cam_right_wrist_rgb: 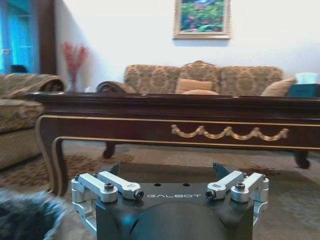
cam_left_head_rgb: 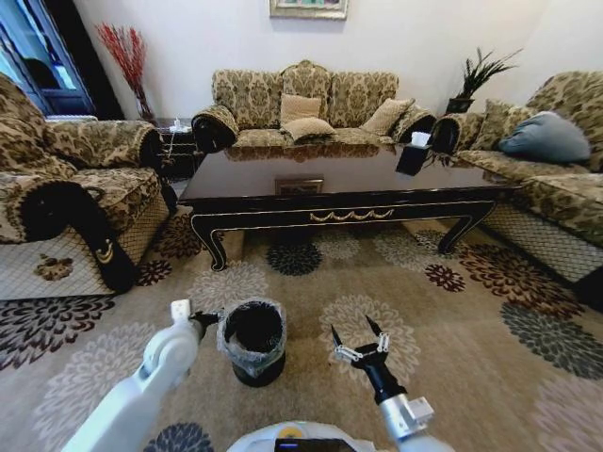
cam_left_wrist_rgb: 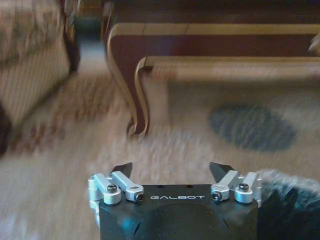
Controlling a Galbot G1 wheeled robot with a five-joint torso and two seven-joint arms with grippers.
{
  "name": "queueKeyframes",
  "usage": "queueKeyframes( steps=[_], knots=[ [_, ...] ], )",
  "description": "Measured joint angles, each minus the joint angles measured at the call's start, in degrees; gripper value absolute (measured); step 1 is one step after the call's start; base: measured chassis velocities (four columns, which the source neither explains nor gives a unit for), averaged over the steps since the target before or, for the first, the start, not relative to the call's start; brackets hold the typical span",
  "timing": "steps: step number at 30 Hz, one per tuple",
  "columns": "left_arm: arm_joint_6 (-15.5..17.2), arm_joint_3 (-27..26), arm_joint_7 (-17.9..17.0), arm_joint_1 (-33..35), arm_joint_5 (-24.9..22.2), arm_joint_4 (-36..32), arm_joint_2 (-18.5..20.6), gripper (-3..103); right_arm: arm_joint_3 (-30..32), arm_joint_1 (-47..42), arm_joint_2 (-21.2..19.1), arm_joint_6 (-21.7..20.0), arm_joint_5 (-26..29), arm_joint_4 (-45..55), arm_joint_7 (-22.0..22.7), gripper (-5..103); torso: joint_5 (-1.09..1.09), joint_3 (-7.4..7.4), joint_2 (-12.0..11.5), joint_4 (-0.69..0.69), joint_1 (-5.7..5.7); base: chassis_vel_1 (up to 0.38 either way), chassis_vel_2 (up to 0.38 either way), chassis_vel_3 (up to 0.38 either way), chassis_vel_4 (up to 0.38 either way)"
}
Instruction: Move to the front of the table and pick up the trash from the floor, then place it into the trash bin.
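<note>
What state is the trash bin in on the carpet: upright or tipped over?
Upright. In the head view the trash bin stands on the carpet with its round mouth facing up and its liner folded over the rim, between the left gripper and right gripper.

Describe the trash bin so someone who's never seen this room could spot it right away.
Find the long dark table with gold trim in the middle of the sofas. On the carpet in front of it, between the robot's two arms, stands the bin: a small round black bucket, the one thing there with a thin plastic liner over its rim.
</note>
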Motion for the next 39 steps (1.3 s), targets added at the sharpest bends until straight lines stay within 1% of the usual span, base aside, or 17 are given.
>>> queueKeyframes(
  steps=[1, 2, 3, 5, 7, 9, 10, 13, 15, 16, 17, 18, 23, 24, 28, 33, 39],
  knots=[
    [-2.42, -0.89, 2.06, 1.64, 2.57, -0.65, -0.64, 92, 0.60, 0.25, 0.12, -0.11, 0.78, -0.01, 0.12, 100, -0.02, 0.00, 0.00, 0.00, 0.00, 0.000, 0.000, 0.000, 0.000],
    [-2.42, -0.89, 2.06, 1.64, 2.57, -0.65, -0.64, 92, 0.60, 0.25, 0.12, -0.11, 0.78, -0.01, 0.12, 100, -0.02, 0.00, 0.00, 0.00, 0.00, 0.000, 0.000, 0.000, 0.000],
    [-4.23, -1.66, 3.54, 2.94, 4.56, -1.30, -1.18, 96, 1.30, 0.49, 0.18, -0.23, 1.56, -0.02, 0.22, 100, -0.01, 0.00, 0.00, 0.00, 0.00, 0.000, 0.000, 0.000, 0.000],
    [-9.95, -4.40, 7.68, 7.08, 10.26, -3.48, -3.11, 100, 3.58, 1.02, 0.23, -0.43, 4.21, -0.02, 0.30, 100, 0.01, -0.01, 0.00, -0.02, 0.00, 0.000, 0.000, 0.000, 0.000],
    [-13.91, -6.34, 10.45, 9.67, 13.92, -5.01, -4.46, 100, 5.39, 1.29, 0.23, -0.50, 5.99, -0.07, 0.31, 100, 0.01, -0.01, 0.00, -0.01, 0.00, 0.000, 0.000, 0.000, 0.000],
    [-15.09, -6.92, 11.31, 10.34, 14.62, -5.45, -4.84, 100, 5.80, 1.33, 0.22, -0.50, 6.30, -0.14, 0.30, 100, 0.01, -0.01, 0.00, -0.01, 0.00, 0.000, 0.000, 0.000, 0.000],
    [-17.60, -8.44, 13.42, 11.99, 15.12, -6.60, -6.05, 100, 7.01, 1.34, 0.22, -0.47, 6.90, -0.50, 0.19, 100, 0.00, -0.01, 0.00, -0.01, 0.00, 0.000, 0.000, 0.000, 0.000],
    [-21.53, -11.44, 16.76, 14.77, 16.63, -7.87, -8.45, 100, 8.81, 0.84, 0.31, 0.48, 6.85, -1.47, -1.09, 100, 0.01, -0.01, 0.00, -0.03, 0.00, 0.000, 0.000, 0.000, 0.000],
    [-22.27, -11.82, 17.24, 15.40, 17.14, -7.98, -8.75, 100, 9.04, 0.74, 0.32, 0.73, 6.61, -1.64, -1.41, 100, 0.01, 0.00, 0.00, -0.03, 0.00, 0.000, 0.000, 0.000, 0.000],
    [-28.05, -12.82, 20.26, 21.63, 21.15, -8.47, -10.65, 100, 9.75, 0.58, 0.69, 2.02, 4.86, -2.45, -2.61, 100, 0.00, -0.01, 0.00, -0.02, 0.00, 0.000, 0.000, 0.000, 0.000],
    [-30.29, -13.02, 21.26, 23.87, 22.41, -8.42, -11.46, 100, 9.75, 0.80, 1.06, 2.19, 4.66, -2.62, -2.76, 100, 0.00, 0.00, 0.00, -0.01, 0.00, 0.000, 0.000, 0.000, 0.000],
    [-30.29, -13.02, 21.26, 23.87, 22.41, -8.42, -11.46, 100, 9.75, 0.80, 1.06, 2.19, 4.66, -2.62, -2.76, 100, 0.00, 0.00, 0.00, -0.01, 0.00, 0.000, 0.000, 0.000, 0.000],
    [-36.71, -13.72, 23.48, 29.97, 24.30, -6.52, -14.04, 100, 9.68, 1.53, 1.72, 2.52, 4.73, -2.71, -3.69, 100, 0.00, -0.01, 0.00, -0.01, 0.00, 0.000, 0.000, 0.000, 0.000],
    [-36.71, -13.72, 23.48, 29.97, 24.30, -6.52, -14.04, 100, 9.68, 1.53, 1.72, 2.52, 4.73, -2.71, -3.69, 100, 0.00, -0.01, 0.00, -0.01, 0.00, 0.000, 0.000, 0.000, 0.000],
    [-42.08, -13.43, 23.55, 33.95, 24.04, -4.31, -14.52, 100, 9.68, 1.82, 1.23, 2.54, 4.72, -2.71, -4.27, 100, 0.00, 0.00, 0.00, -0.01, 0.00, 0.000, 0.000, 0.000, 0.000],
    [-43.49, -13.47, 23.32, 35.23, 24.15, -3.42, -14.99, 100, 9.66, 1.80, 0.99, 2.68, 4.73, -2.82, -4.84, 100, 0.00, 0.00, 0.00, -0.01, 0.00, 0.000, 0.000, 0.000, 0.000],
    [-43.36, -13.37, 22.84, 35.11, 24.30, -3.50, -15.04, 100, 9.87, 1.54, 0.90, 2.78, 4.34, -2.86, -5.32, 100, 0.00, 0.00, 0.00, -0.02, 0.00, 0.000, 0.000, 0.000, 0.000]
  ],
)
